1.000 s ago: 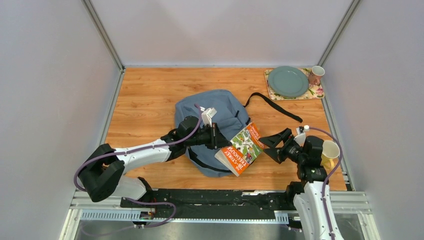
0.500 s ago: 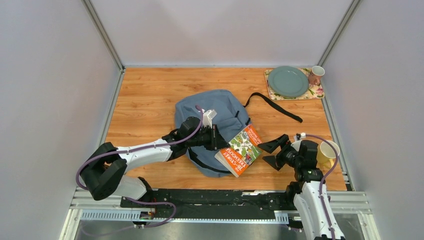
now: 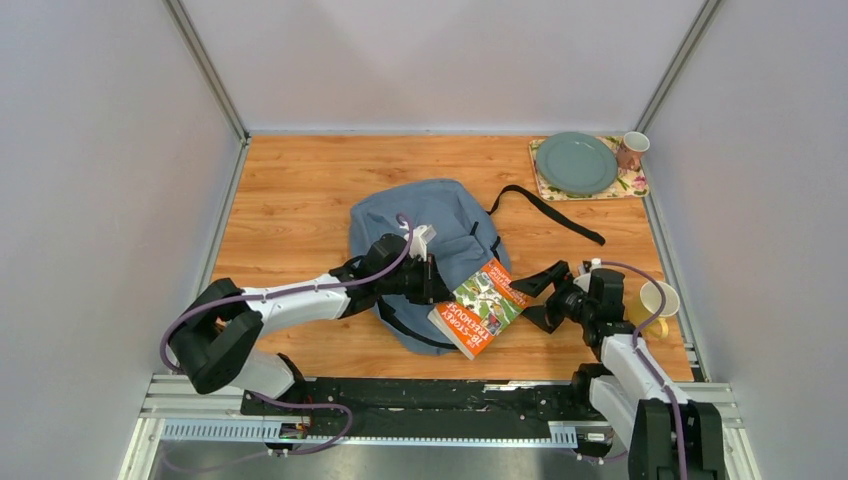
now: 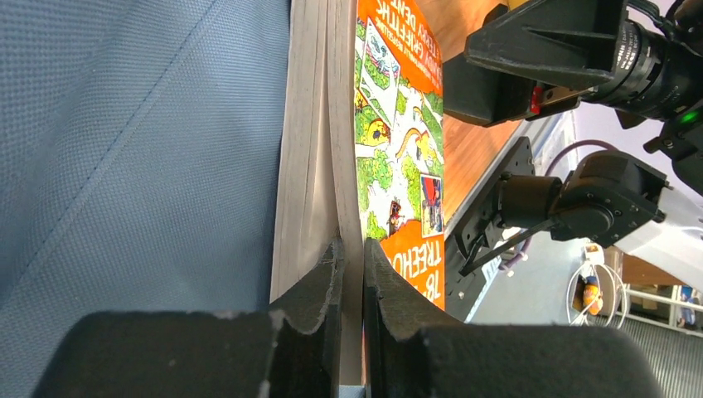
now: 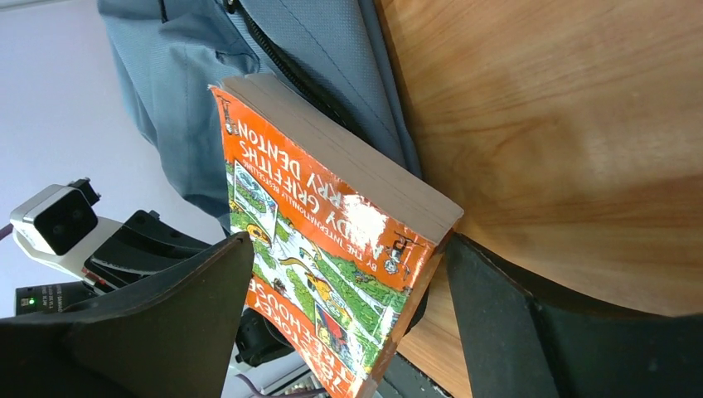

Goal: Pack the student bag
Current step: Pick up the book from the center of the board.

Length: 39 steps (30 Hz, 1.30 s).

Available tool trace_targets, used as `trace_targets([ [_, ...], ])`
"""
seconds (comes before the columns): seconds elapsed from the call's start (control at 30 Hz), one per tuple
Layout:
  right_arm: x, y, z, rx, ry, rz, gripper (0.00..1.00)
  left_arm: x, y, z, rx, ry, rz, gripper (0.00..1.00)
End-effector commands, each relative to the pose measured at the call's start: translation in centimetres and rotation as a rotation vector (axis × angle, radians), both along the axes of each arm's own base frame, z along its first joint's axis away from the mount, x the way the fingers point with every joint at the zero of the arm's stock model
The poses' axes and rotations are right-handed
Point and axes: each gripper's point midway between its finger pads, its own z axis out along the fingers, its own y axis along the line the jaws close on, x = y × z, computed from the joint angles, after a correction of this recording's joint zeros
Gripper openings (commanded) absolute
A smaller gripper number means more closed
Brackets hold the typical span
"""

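Lying under left jaws (pinching book (image 3: 482,303)): bag (image 3: 440,205).

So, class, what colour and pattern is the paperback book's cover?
The paperback book has an orange cover with green cartoon pictures; clearest in the right wrist view.

- The book (image 4: 398,124) (orange cover): in the left wrist view its authors' names are cut by the top edge, and its lower end is lost behind the left gripper (image 4: 352,249).
- The student bag (image 3: 430,215): from above, the part beneath the left gripper and the book is hidden.
- The yellow cup (image 3: 655,300), behind the right gripper (image 3: 537,298), is partly covered by that arm's wrist.
- Right wrist view: both fingers (image 5: 149,332) run off the bottom edge. Whether the right-hand one touches the book's corner cannot be told.
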Motion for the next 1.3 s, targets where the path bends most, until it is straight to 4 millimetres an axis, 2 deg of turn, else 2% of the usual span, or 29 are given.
trace_targets([
  [0.0, 1.8, 0.7, 1.6, 0.017, -0.092, 0.015, 0.88, -0.1, -0.6, -0.2, 0.020, 0.014, -0.049, 0.00],
  [0.2, 1.6, 2.0, 1.3, 0.026, -0.089, 0.046, 0.83, -0.2, -1.1, -0.4, 0.018, 0.032, -0.071, 0.00],
  [0.37, 1.7, 1.8, 1.6, 0.025, -0.114, 0.010, 0.75, -0.7, -1.5, -0.5, 0.001, 0.054, -0.100, 0.00],
  [0.57, 2.0, 1.1, 3.7, 0.006, -0.196, -0.036, 0.35, -1.0, -2.2, 0.2, -0.047, 0.053, -0.140, 0.00],
  [0.6, 2.0, 1.0, 4.4, 0.001, -0.227, -0.042, 0.24, -1.1, -2.3, 0.5, -0.056, 0.048, -0.146, 0.00],
  [0.73, 1.8, 0.9, 5.4, -0.009, -0.259, -0.047, 0.04, -1.2, -2.5, 0.8, -0.073, 0.038, -0.157, 0.01],
  [0.8, 1.6, 0.9, 5.6, -0.008, -0.255, -0.042, 0.00, -1.3, -2.6, 1.1, -0.089, 0.033, -0.166, 0.02],
  [0.9, 1.3, 1.3, 5.9, 0.007, -0.255, -0.014, 0.00, -1.4, -2.7, 1.7, -0.110, 0.026, -0.173, 0.25],
  [0.93, 1.3, 1.4, 6.6, 0.014, -0.269, -0.006, 0.00, -1.4, -2.7, 1.9, -0.112, 0.014, -0.176, 0.37],
  [1.07, 1.1, 1.9, 9.2, 0.024, -0.333, 0.035, 0.00, -0.2, -1.7, 4.1, -0.109, -0.100, -0.111, 0.66],
  [1.13, 0.8, 2.1, 11.0, 0.032, -0.366, 0.058, 0.00, 0.3, -1.1, 4.5, -0.086, -0.151, -0.089, 0.74],
  [1.27, 0.1, 2.6, 13.6, 0.050, -0.418, 0.105, 0.00, 1.4, -0.3, 5.9, -0.096, -0.214, -0.048, 0.75],
])
